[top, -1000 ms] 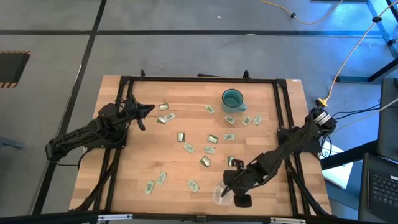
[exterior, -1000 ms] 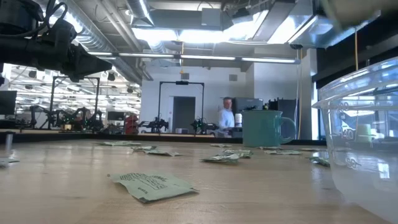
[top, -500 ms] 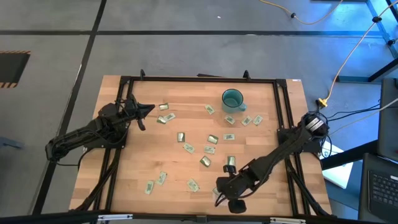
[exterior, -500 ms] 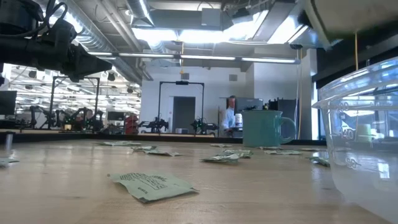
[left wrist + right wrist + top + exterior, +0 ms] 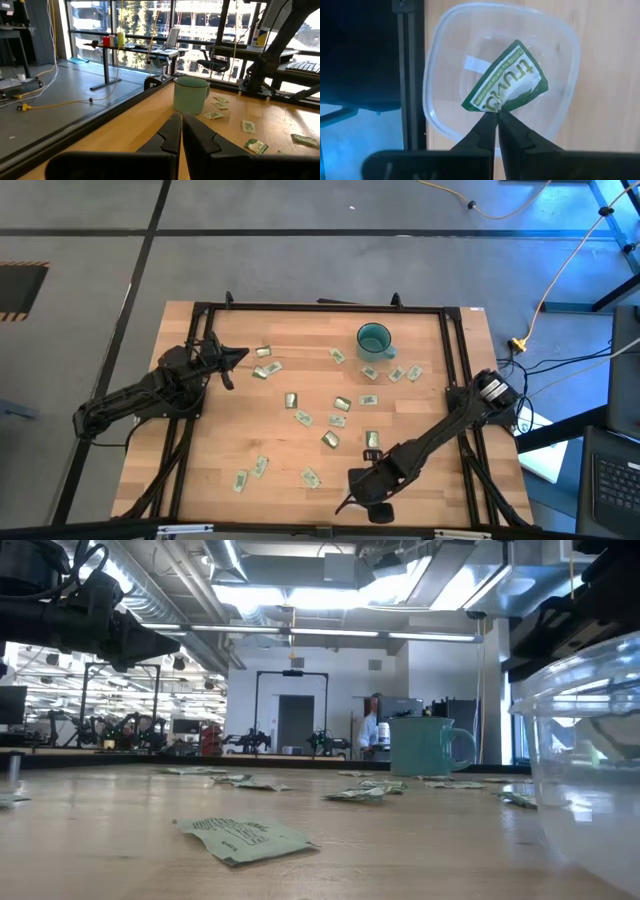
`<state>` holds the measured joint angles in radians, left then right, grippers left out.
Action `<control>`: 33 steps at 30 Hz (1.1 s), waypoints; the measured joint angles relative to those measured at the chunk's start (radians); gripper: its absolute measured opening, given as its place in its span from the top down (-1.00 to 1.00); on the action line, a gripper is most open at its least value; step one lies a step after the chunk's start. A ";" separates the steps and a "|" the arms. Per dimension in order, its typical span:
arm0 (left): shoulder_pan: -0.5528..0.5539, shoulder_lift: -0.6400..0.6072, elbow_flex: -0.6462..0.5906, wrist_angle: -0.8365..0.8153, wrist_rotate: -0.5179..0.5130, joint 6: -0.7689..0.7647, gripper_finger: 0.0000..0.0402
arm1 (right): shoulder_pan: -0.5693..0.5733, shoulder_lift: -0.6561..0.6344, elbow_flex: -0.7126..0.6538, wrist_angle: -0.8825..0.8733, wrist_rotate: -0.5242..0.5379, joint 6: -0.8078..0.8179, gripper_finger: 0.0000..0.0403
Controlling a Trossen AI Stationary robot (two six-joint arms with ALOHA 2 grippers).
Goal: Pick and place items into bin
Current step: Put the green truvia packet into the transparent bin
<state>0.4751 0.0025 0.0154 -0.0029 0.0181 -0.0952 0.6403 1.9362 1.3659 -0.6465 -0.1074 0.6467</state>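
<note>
Progress is slight: the right gripper [image 5: 497,114] hangs over the clear tub [image 5: 440,65] at the desk's [image 5: 200,470] near edge, fingers pinched on one green-and-white Truvia packet [image 5: 507,82] above an otherwise empty tub. Many packets [image 5: 340,404] lie scattered across the desk near the teal mug [image 5: 374,339]. The left gripper [image 5: 236,356] waits at the far left, fingers closed on nothing.

Two dark jointed arms, black tapered fingers [image 5: 492,131], slim links, round dark joint housings

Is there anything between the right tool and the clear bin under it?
Only the green packet pinched by the right tool, hanging over the empty clear bin; the right wrist view shows it.
</note>
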 joint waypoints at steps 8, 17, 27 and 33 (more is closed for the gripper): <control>0.000 0.000 0.000 0.000 0.000 0.001 0.94 | 0.000 -0.003 0.038 -0.025 -0.001 -0.052 0.74; 0.000 0.000 0.000 0.000 0.000 0.003 0.94 | 0.000 -0.003 0.130 -0.248 0.056 -0.049 0.59; 0.000 0.000 0.000 0.000 0.000 0.003 0.94 | -0.017 -0.005 0.115 -0.509 0.264 -0.061 0.59; 0.000 0.000 0.000 0.000 0.000 0.003 0.95 | -0.045 -0.010 0.039 -0.515 0.268 -0.111 0.63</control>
<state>0.4749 0.0025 0.0154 -0.0029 0.0185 -0.0919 0.5955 1.9263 1.4047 -1.1616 0.1602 0.5362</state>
